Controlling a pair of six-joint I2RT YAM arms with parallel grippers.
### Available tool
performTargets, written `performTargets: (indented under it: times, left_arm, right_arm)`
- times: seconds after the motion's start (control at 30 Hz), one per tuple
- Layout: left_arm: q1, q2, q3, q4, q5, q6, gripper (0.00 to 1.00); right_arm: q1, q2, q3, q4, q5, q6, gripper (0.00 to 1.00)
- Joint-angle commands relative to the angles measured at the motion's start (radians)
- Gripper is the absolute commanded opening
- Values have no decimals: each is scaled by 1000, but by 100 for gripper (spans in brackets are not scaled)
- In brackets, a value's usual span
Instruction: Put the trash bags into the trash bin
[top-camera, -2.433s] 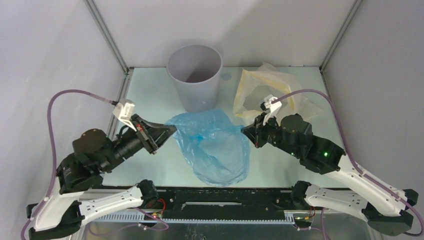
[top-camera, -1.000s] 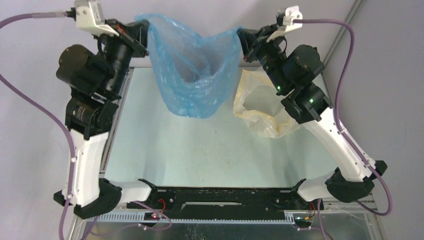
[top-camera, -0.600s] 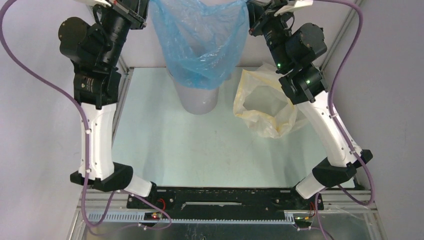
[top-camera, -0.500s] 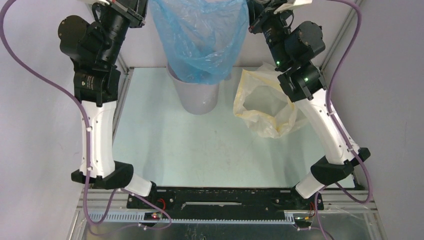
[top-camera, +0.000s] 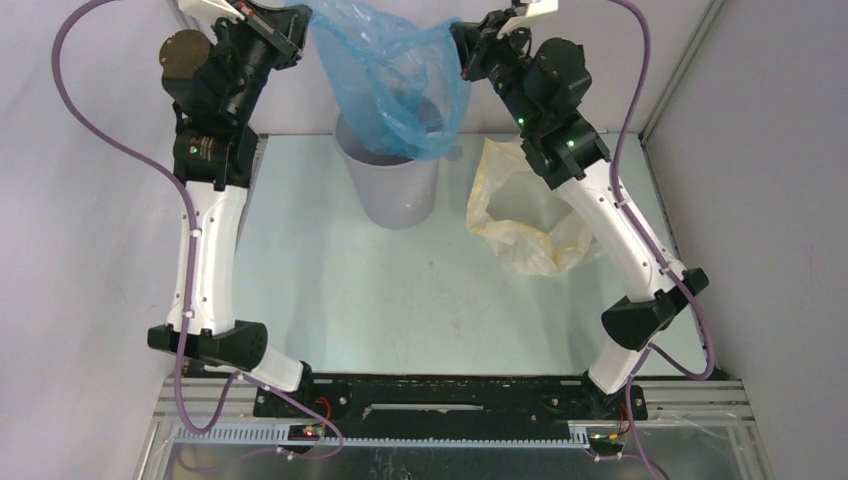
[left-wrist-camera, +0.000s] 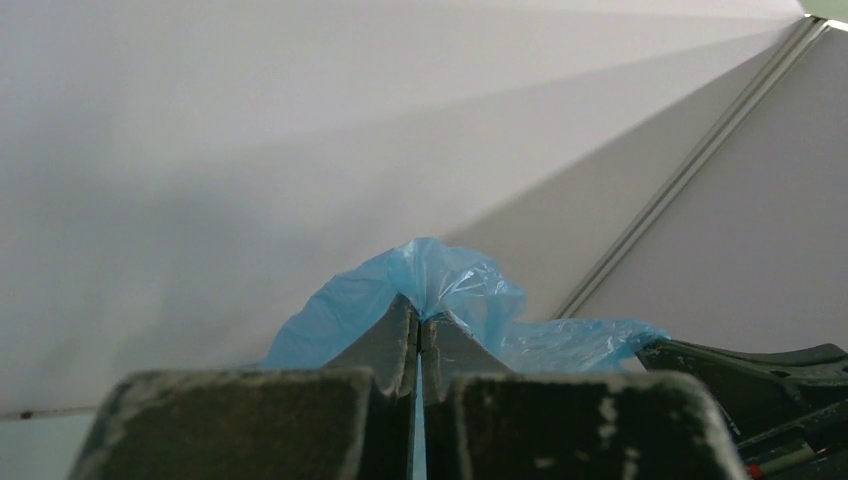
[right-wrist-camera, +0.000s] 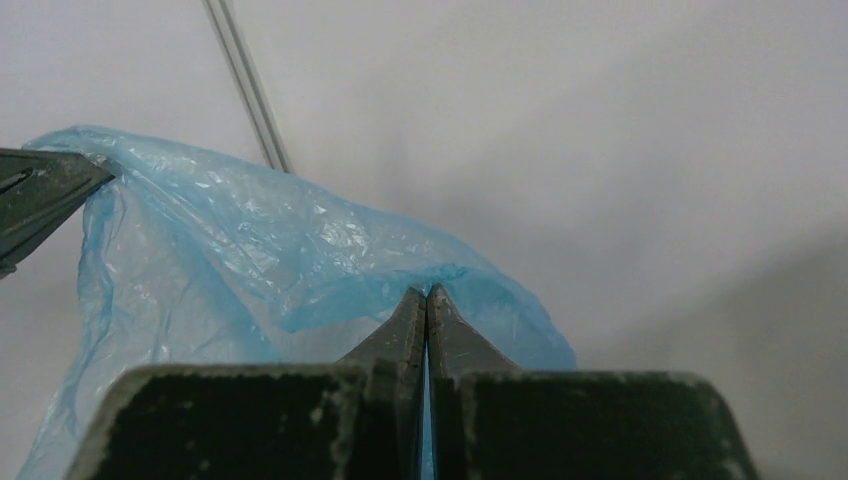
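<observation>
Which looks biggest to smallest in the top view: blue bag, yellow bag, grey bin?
Largest: blue bag, though it hangs nearer the camera, so unsure.
Next: yellow bag, looking nearly alike.
Smallest: grey bin, partly covered.

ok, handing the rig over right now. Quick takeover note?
left end effector: shut on the left top edge of the blue trash bag.
right end effector: shut on the bag's right top edge.
The bag hangs open between them, raised over the trash bin. Its bottom overlaps the bin's mouth; unclear whether it is past the rim.
yellow bag: on the table right of the bin, not held.
Done: bag lifted above the bin.
Left: lower it in, release both sides.
</observation>
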Motion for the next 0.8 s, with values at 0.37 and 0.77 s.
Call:
performTargets:
  times: [0.37,0.77]
  left_arm:
    - [28,-118,-139,-25,-164,59,0]
    - [75,-144,-181,-36,-146,58,0]
  right_arm:
    - [24,201,309,-102,-156,21,0]
    - [26,270,306,-69,-170,96,0]
